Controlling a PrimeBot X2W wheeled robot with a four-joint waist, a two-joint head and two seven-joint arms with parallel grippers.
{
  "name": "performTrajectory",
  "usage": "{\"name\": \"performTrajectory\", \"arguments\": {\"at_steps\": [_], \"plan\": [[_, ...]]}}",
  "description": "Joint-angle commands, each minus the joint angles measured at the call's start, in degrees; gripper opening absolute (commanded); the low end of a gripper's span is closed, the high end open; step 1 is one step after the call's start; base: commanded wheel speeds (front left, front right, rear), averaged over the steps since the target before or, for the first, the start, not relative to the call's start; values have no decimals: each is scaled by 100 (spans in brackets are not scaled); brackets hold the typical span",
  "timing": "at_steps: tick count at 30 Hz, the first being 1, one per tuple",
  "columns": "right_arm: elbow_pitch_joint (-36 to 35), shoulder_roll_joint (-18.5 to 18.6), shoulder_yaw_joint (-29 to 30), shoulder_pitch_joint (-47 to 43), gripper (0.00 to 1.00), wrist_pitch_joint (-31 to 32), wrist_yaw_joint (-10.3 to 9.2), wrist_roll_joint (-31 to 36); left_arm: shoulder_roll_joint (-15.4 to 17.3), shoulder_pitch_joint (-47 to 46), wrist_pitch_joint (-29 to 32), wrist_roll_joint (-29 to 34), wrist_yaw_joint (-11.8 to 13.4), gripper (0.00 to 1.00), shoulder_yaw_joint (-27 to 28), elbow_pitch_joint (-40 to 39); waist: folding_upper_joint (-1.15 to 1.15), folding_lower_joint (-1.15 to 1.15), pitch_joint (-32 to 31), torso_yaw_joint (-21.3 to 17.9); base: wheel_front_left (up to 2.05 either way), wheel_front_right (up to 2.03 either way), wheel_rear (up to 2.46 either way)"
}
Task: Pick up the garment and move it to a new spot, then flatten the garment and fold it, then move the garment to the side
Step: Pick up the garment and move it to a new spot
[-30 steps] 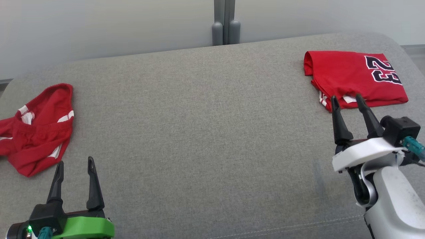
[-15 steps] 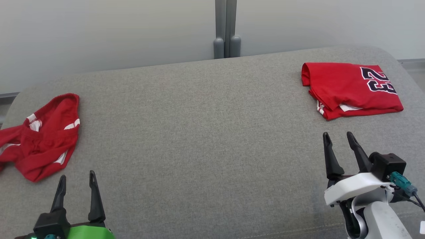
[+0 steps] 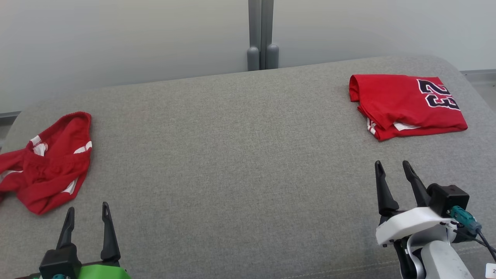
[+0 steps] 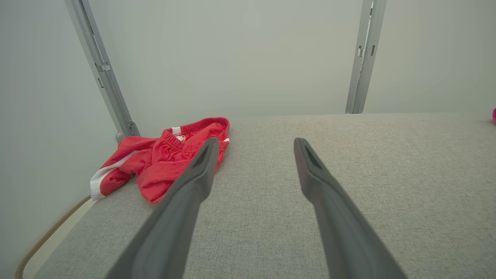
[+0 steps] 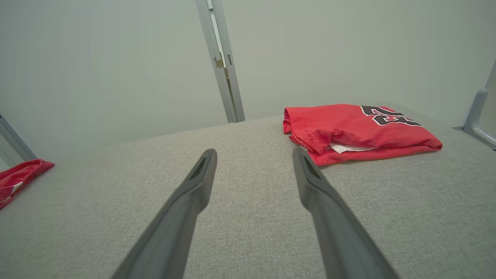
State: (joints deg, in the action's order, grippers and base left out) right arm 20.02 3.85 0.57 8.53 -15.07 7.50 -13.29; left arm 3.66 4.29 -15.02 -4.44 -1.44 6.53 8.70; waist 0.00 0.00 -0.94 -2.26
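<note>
Jersey (image 3: 403, 104) now farther from right end effector (image 3: 391, 165)

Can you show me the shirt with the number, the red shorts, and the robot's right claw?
folded red jersey (image 3: 395, 100), head view, plain cloth beside the number
crumpled red shorts (image 3: 46, 174), head view, middle of the heap
right gripper (image 3: 391, 162), head view, midway between its fingertips
</note>
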Motion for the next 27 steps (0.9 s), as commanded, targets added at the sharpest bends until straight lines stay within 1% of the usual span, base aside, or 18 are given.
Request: {"name": "performTrajectory", "arguments": {"at_steps": [1, 13, 18, 24, 27], "plan": [[7, -14, 19, -54, 100, -21, -2, 44, 44, 39, -13, 33, 4, 100, -7, -43, 0, 0, 6, 9, 0, 0, 0], [38, -25, 42, -97, 100, 31, -2, 114, 28, 80, -12, 17, 43, 100, 14, -92, 0, 0, 1, 164, 0, 0, 0], [48, -19, 12, -142, 100, 56, -2, 97, 35, 53, -13, 34, 52, 100, 4, -110, 0, 0, -9, 371, 0, 0, 0], [66, -8, -31, -168, 100, 62, -2, 62, 52, 58, -13, 37, 49, 100, 3, -76, 0, 0, -11, 730, 0, 0, 0], [86, 12, -34, -169, 100, 63, -2, 54, 46, 43, -13, 57, 87, 100, -7, -90, 0, 0, -15, 932, 0, 0, 0]]}}
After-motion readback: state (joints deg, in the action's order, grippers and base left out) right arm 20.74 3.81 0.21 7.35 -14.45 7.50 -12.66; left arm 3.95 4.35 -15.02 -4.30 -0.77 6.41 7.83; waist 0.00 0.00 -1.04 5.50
